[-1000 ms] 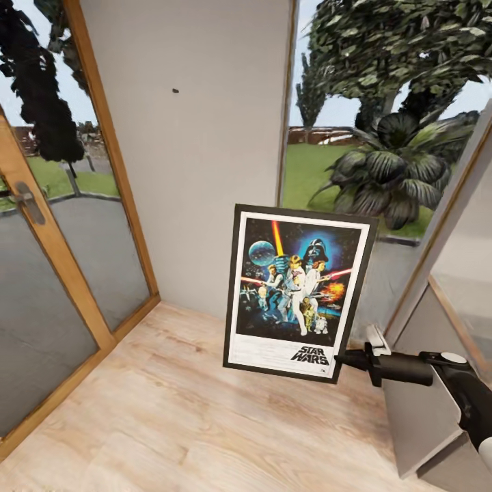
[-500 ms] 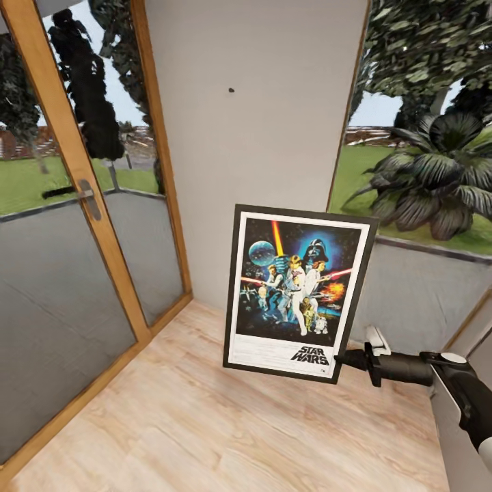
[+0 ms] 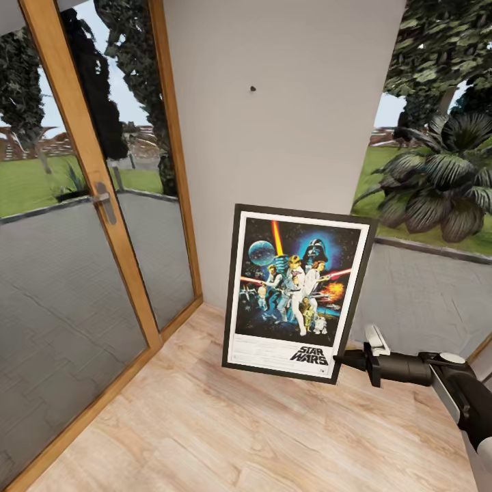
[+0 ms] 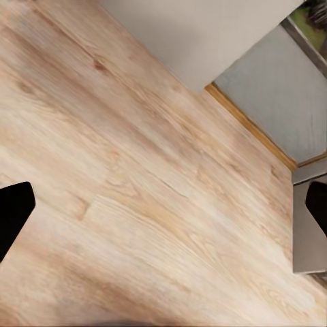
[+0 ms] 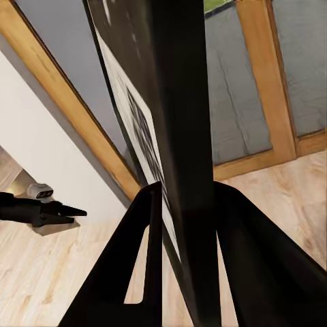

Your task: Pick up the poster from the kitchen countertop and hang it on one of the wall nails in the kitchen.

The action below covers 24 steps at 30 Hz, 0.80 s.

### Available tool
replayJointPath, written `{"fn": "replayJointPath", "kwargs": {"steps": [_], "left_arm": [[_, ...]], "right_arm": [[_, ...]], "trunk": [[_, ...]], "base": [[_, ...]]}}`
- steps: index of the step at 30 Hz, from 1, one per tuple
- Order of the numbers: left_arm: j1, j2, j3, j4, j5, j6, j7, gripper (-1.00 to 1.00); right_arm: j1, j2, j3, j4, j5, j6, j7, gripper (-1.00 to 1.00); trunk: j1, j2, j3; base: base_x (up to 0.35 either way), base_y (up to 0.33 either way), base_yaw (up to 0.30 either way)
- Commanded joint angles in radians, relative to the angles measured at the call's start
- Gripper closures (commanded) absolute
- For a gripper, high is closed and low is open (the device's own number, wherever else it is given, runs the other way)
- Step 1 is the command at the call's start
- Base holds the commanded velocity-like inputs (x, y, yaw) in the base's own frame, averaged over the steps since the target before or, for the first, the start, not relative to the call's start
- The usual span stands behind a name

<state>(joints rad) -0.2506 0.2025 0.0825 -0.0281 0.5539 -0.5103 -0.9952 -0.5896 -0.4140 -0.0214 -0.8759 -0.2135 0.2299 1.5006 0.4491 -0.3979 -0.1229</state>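
Observation:
The poster [image 3: 297, 290], dark blue Star Wars artwork in a thin black frame, hangs upright above the wood floor in front of a pale grey wall. My right gripper [image 3: 347, 358] is shut on its lower right corner. In the right wrist view the two fingers clamp the black frame edge [image 5: 180, 102] of the poster, with the right gripper [image 5: 184, 197] around it. One wall nail [image 3: 253, 89] is a dark speck high on the wall, above the poster and a little left of its middle. My left gripper [image 4: 163, 211] is open over bare floor. The kitchen countertop is out of view.
A glass door with a wooden frame [image 3: 126, 253] and a metal handle [image 3: 106, 201] stands at the left. A window [image 3: 437, 205] with garden plants outside flanks the wall on the right. Light wood floor [image 3: 205, 424] spreads below.
The camera has swung, so the wall, nail and door have slid to the right in the picture. The poster stays in my right gripper at the same spot in view.

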Motion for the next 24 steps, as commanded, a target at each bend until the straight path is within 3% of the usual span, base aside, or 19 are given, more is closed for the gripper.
{"fn": "replayJointPath", "kwargs": {"steps": [1,24], "left_arm": [[-0.001,0.0,0.008,0.001,-0.006,-0.004,-0.003,-1.0],[-0.001,0.0,0.007,0.001,-0.006,-0.004,-0.004,-1.0]], "right_arm": [[-0.001,0.0,0.0,0.0,-0.003,0.016,0.007,1.0],[-0.001,0.0,0.0,-0.001,-0.003,0.014,0.007,1.0]], "trunk": [[0.001,-0.002,-0.002],[0.001,-0.002,0.01]], "base": [[0.148,0.289,0.0],[0.151,0.289,0.0]]}}
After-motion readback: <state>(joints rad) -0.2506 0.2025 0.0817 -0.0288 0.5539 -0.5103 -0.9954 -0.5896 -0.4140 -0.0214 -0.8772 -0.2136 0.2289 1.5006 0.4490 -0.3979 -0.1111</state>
